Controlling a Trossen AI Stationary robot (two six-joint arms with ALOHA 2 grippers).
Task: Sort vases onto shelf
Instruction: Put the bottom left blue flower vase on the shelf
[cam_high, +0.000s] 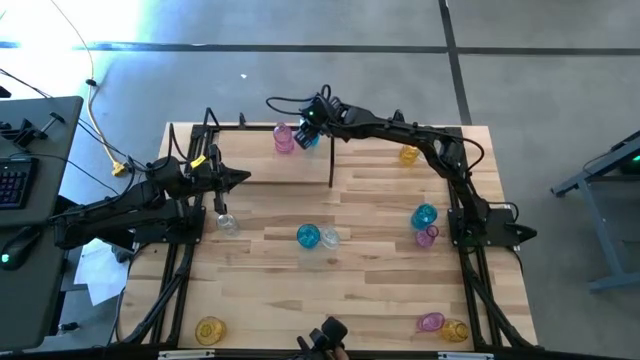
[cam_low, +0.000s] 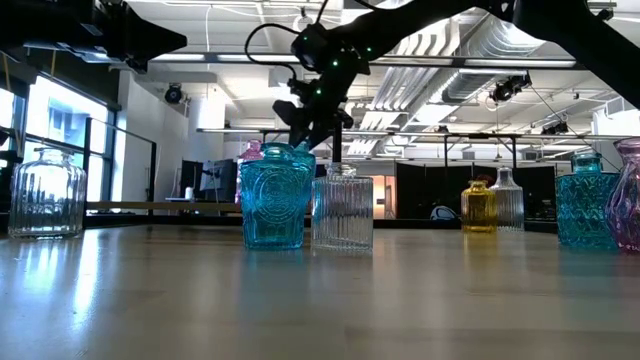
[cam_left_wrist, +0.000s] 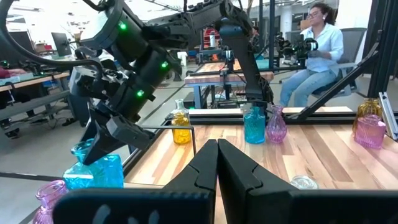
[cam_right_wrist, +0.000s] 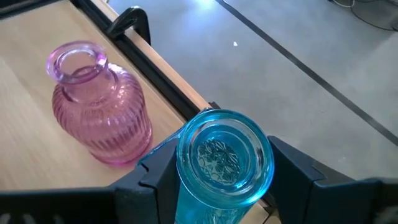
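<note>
My right gripper (cam_high: 308, 128) reaches to the far edge of the table and is shut on a teal glass vase (cam_right_wrist: 225, 155). The vase is upright beside a pink ribbed vase (cam_right_wrist: 99, 112), which stands on its base on the shelf's pale wood. A black shelf rail (cam_right_wrist: 155, 68) runs just behind both vases, and the divider rod (cam_high: 331, 160) stands to their right. In the left wrist view the teal vase (cam_left_wrist: 93, 171) shows under the right gripper's fingers. My left gripper (cam_high: 240, 178) waits shut at the table's left, pointing level and touching nothing. My right gripper pinches the teal vase between its two fingers on opposite sides of the body just under the rim (cam_right_wrist: 193, 208). The fingers (cam_right_wrist: 155, 171) slant down from the table's right. The vase stays upright, mouth up. Whether its base rests on the wood I cannot tell.
Loose vases stand on the table: teal (cam_high: 308, 236) and clear (cam_high: 328, 238) in the middle, clear (cam_high: 228, 222) at left, teal (cam_high: 424, 216), pink (cam_high: 427, 236) and yellow (cam_high: 409, 154) at right, and others along the near edge (cam_high: 209, 330). A seated person (cam_left_wrist: 317, 50) is beyond the table.
</note>
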